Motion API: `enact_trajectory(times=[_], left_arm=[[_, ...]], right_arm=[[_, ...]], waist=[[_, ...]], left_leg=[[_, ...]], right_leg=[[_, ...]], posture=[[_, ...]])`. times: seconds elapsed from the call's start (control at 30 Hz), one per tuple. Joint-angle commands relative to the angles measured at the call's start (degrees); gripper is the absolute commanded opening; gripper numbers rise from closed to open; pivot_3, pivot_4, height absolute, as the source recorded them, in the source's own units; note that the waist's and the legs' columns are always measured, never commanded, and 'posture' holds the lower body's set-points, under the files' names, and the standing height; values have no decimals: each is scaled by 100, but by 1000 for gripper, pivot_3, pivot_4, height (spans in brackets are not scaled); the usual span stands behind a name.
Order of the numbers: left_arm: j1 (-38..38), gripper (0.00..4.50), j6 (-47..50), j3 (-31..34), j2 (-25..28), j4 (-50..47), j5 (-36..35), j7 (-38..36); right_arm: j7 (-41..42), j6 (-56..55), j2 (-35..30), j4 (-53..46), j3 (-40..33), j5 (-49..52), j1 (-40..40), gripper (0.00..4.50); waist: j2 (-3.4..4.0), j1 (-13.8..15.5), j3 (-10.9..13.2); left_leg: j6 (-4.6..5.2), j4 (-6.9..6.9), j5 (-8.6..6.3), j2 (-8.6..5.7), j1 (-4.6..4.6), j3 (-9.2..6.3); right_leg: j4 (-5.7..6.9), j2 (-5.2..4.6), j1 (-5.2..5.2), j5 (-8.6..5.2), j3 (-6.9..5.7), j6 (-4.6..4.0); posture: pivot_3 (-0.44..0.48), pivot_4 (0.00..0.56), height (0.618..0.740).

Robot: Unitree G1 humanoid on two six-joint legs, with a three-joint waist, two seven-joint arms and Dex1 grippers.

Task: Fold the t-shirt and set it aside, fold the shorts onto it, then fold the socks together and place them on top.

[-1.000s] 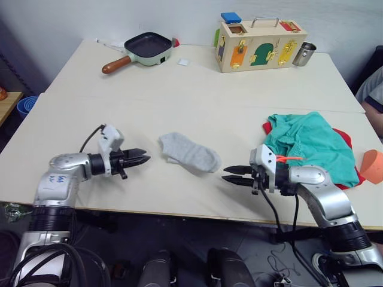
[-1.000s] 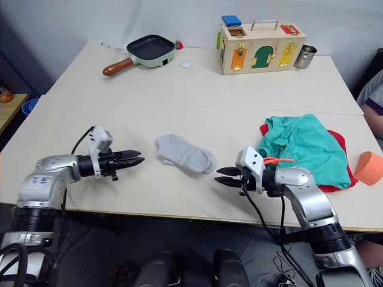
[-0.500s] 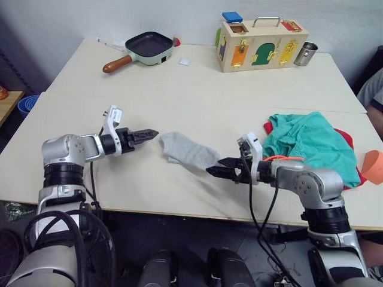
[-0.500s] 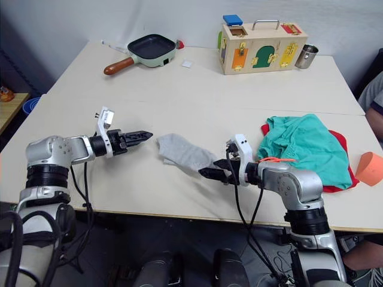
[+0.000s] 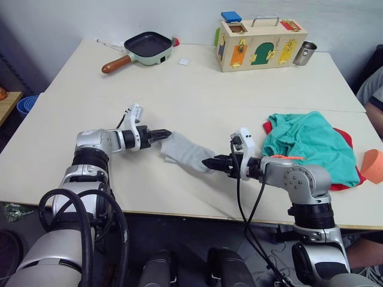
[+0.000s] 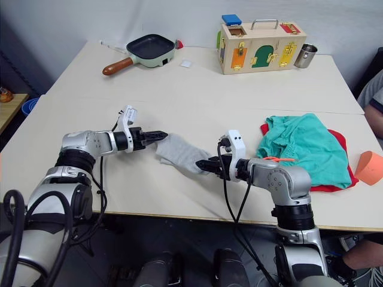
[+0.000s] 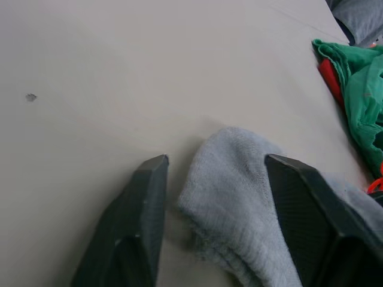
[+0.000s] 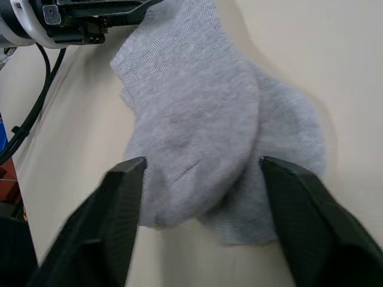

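Observation:
The grey socks (image 5: 188, 152) lie stacked as one bundle in the middle of the table's front half. My left gripper (image 5: 166, 135) is open, its fingers (image 7: 128, 233) straddling the bundle's left end (image 7: 239, 191). My right gripper (image 5: 209, 162) is open too, with its fingers (image 8: 122, 203) on either side of the right end (image 8: 197, 101). The teal shorts (image 5: 311, 146) sit crumpled at the right. They lie on the red t-shirt (image 6: 342, 145), which shows just at its edges.
At the table's far side are a frying pan (image 5: 146, 48), a wooden latch box (image 5: 260, 43) and a metal cup (image 5: 305, 52). An orange cup (image 5: 372, 166) lies at the right edge beside a person's sleeve (image 5: 374, 89). Bare tabletop lies between the socks and the far objects.
Both grippers have moved inward along the table from either side. Their open fingers now reach the two ends of the sock bundle, which has barely shifted.

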Motion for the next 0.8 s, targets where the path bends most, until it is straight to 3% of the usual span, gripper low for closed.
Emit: enact_trajectory(times=[0.03, 0.17, 0.43, 0.8], left_arm=[[-2, 1366, -203, -47, -78, 99, 147, -107], [72, 74, -292, 30, -49, 24, 147, -205], [430, 33, -304, 279, 189, -719, -50, -506], [979, 33, 584, 467, 379, -2300, -514, -554]], right_arm=[[17, -170, 35, -253, -54, 77, -74, 1392], [39, -215, 17, -288, -43, 113, -98, 0], [193, -189, -109, -355, -151, 216, -210, 0], [257, 112, -244, 104, -407, 461, -610, 0]], waist=[[0, 1, 0], [0, -23, 0], [0, -121, 0], [0, -126, 0]], left_leg=[[0, 0, 0, 0, -1, 0], [0, 0, 0, 1, -1, 1], [0, -5, 0, 3, -1, 1], [-1, -9, 1, 3, -1, 2]], right_leg=[[0, 1, -1, 0, -1, 0], [0, 1, -1, 0, 0, 0], [0, 0, -3, 0, 1, 0], [0, 0, -6, 0, 7, 0]], posture=[[0, 150, 740], [0, 150, 740], [0, 150, 740], [0, 150, 740]])
